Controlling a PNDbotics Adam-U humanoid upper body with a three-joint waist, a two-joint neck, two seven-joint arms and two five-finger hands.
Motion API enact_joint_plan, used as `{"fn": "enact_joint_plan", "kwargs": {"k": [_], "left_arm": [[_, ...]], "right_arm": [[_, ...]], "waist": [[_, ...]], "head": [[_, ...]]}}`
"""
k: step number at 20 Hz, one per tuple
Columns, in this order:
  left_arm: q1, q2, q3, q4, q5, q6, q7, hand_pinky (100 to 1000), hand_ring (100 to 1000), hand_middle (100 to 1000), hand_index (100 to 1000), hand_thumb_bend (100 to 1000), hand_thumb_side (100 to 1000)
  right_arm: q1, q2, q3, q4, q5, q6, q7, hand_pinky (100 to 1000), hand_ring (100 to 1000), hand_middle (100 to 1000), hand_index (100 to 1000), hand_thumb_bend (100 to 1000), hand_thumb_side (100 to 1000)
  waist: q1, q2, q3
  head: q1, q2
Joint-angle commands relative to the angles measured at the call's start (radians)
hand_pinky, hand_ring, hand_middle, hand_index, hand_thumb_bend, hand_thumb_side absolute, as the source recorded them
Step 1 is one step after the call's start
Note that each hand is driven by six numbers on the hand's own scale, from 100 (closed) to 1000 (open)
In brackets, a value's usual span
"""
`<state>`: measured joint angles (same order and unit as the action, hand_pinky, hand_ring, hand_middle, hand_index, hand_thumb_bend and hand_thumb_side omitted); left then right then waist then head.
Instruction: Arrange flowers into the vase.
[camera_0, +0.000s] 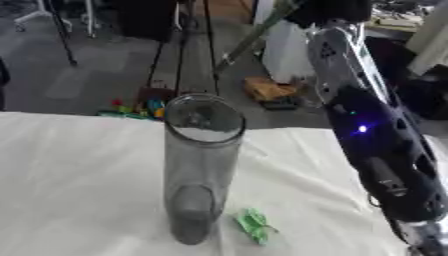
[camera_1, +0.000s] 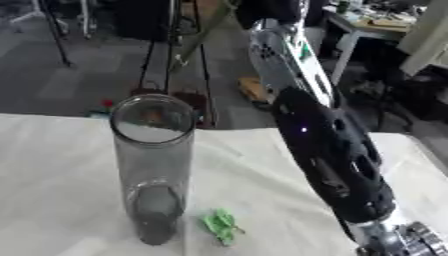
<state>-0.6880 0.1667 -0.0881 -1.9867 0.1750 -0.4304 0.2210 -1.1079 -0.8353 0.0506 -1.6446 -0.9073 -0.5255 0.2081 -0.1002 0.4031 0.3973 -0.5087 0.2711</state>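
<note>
Vase (camera_0: 203, 165) upright, mid-table (camera_0: 79, 180), empty. Right arm (camera_0: 376, 145) raised high; right hand (camera_0: 337, 9) at top edge, apparently clasping stem (camera_0: 254, 37), fingers unclear. Leaf scrap (camera_0: 255, 225) beside vase base. Left hand unseen. Advice: centre stem tip over rim, lower straight.

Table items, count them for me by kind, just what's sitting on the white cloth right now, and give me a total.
Clear glass vase, standing upright: 1
Small green piece, lying beside the vase's base: 1
Flowers on the cloth: 0
Total: 2
</note>
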Motion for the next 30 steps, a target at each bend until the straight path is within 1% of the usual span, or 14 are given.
{"fn": "enact_joint_plan", "kwargs": {"k": [1,9,17,20,22,26,30], "left_arm": [[-0.016,0.003,0.0,-0.013,0.004,0.002,-0.004,726,830,765,896,242,976],[-0.018,0.002,-0.001,-0.013,0.009,0.003,-0.006,726,830,765,896,248,973],[-0.018,-0.001,0.0,-0.013,0.012,0.005,-0.006,726,830,764,896,254,970],[-0.019,-0.003,0.0,-0.013,0.014,0.006,-0.006,726,829,764,896,254,969],[-0.019,-0.002,0.001,-0.013,0.015,0.006,-0.007,725,829,764,896,256,968],[-0.018,-0.003,-0.001,-0.013,0.017,0.009,-0.009,725,832,764,896,258,967],[-0.021,-0.003,-0.001,-0.013,0.024,0.011,-0.011,723,831,763,896,268,959]], "right_arm": [[-0.014,-0.019,0.012,0.003,0.051,0.037,-0.028,100,100,100,120,108,133],[-0.017,-0.007,0.05,0.032,0.17,0.155,-0.113,100,100,100,129,100,180],[-0.023,0.024,0.053,-0.019,0.287,0.272,-0.201,100,100,100,131,100,196],[-0.024,0.036,0.054,-0.035,0.313,0.31,-0.227,100,100,100,132,100,200],[-0.024,0.037,0.053,-0.044,0.319,0.321,-0.239,100,100,100,131,100,197],[-0.025,0.032,0.054,-0.056,0.322,0.324,-0.257,100,100,100,131,100,189],[-0.031,0.028,0.056,-0.062,0.324,0.327,-0.282,100,100,100,129,100,178]], "waist": [[0.003,-0.032,0.0],[-0.002,-0.04,0.005],[-0.006,-0.047,0.007],[-0.006,-0.049,0.01],[-0.007,-0.051,0.01],[-0.008,-0.058,0.009],[-0.009,-0.075,0.014]], "head": [[-0.011,0.002],[-0.028,0.009],[-0.054,0.011],[-0.061,0.011],[-0.061,0.01],[-0.065,0.009],[-0.071,0.005]]}}
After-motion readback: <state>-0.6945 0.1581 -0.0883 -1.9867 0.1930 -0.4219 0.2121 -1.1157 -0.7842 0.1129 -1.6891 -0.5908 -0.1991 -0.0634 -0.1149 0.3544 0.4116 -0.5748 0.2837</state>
